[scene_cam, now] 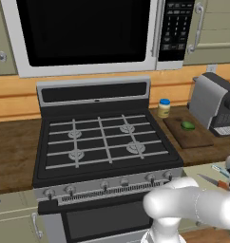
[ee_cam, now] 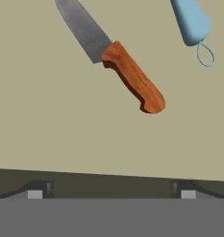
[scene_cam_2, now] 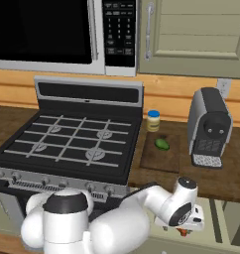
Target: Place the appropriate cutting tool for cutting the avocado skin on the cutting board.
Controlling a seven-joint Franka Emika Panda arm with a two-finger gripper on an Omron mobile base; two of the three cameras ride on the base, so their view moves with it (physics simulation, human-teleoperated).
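The pincer [ee_cam: 111, 194] is hovering with tips apart over the open drawer — the knife [ee_cam: 115, 60] lying ahead, handle nearest, running diagonally.

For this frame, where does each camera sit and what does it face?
Left base view: behind-left of the arm, facing the stove; white arm lower right.
Right base view: behind-right, same stove; arm lower left.
Hand view: on the hand, looking down at the knife; finger tips at bottom.
Base views share cutting board and avocado.
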